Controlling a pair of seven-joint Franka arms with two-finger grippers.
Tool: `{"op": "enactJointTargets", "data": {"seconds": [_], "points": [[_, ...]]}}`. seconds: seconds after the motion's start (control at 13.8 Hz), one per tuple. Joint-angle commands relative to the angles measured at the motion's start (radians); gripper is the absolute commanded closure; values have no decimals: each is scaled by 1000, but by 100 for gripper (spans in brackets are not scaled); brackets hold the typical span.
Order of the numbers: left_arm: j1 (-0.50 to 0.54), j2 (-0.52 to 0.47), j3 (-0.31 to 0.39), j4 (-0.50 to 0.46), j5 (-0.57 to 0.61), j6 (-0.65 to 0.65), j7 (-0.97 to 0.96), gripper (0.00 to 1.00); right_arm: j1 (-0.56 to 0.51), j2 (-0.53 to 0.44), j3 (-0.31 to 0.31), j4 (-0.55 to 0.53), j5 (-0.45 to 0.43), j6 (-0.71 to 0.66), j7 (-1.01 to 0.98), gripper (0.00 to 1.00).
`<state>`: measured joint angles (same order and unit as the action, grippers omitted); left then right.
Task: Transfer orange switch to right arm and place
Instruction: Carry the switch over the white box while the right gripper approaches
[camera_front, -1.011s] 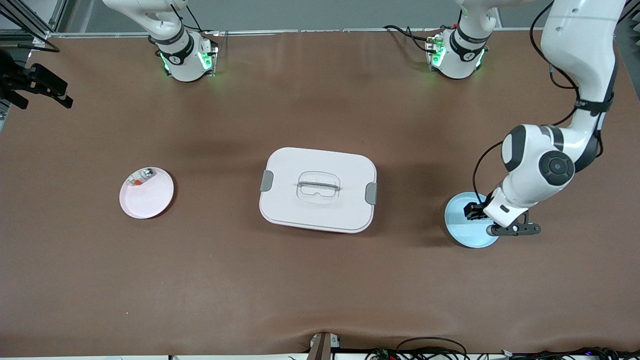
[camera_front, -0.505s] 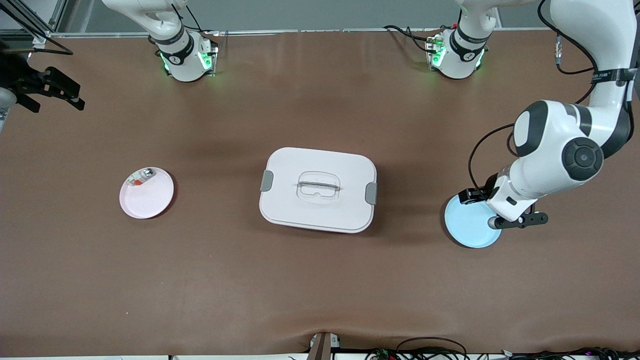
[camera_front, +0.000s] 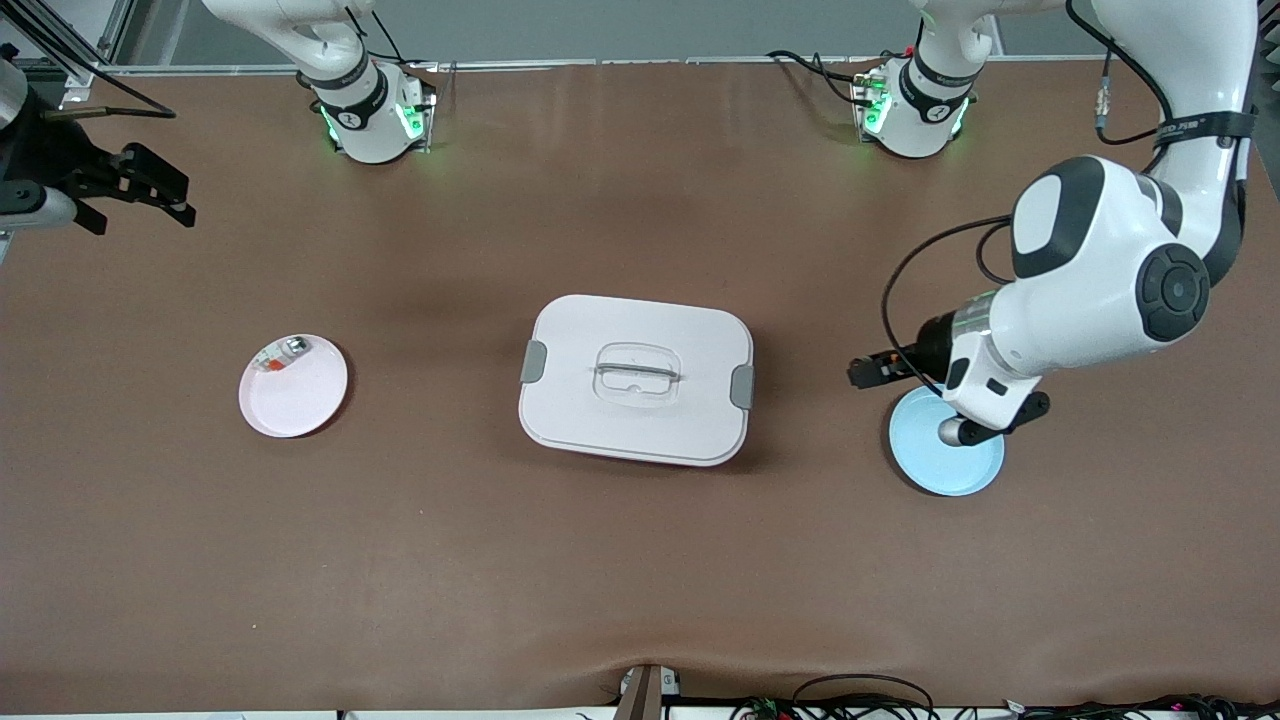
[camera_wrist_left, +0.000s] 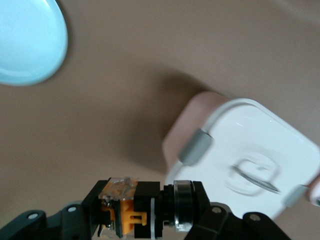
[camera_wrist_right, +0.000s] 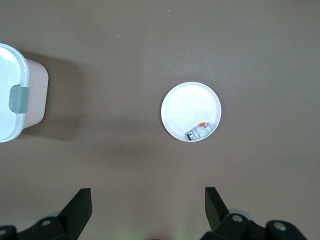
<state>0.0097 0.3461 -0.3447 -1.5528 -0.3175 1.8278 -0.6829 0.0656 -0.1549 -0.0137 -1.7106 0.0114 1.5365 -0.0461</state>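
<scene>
Brown matte table | left gripper clamps stubby orange switch

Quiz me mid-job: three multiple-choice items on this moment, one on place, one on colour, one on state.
1. Where is the orange switch?
A. on the pink plate
B. in the left gripper
C. on the box lid

2. What colour is the plate under the left arm?
A. light blue
B. green
C. black

3. How is the right gripper?
A. open, holding nothing
B. shut on the switch
C. shut on a plate

Answers: B, the left wrist view shows it clamped; A, light blue in both views; A, fingers spread apart.
</scene>
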Motion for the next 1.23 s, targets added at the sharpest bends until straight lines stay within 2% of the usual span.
{"op": "enactJointTargets", "data": {"seconds": [0.0,0.14,0.36,0.58,0.94,1.16], "points": [[-62,31,-7,71,-92,-28,-207,100,77,8,-2,28,-11,-21,55,0],[-131,51,-7,108,-121,-27,-384,100,147,8,1,37,-10,-25,179,0],[-206,94,-7,178,-166,-18,-625,100,307,9,1,43,-4,-64,360,0],[-257,111,-7,186,-280,36,-800,100,384,9,0,32,128,5,552,0],[-307,119,-5,191,-419,48,-895,100,436,3,0,-64,298,209,799,0],[-338,132,-5,192,-462,102,-952,100,448,2,0,-122,392,362,883,0]]}}
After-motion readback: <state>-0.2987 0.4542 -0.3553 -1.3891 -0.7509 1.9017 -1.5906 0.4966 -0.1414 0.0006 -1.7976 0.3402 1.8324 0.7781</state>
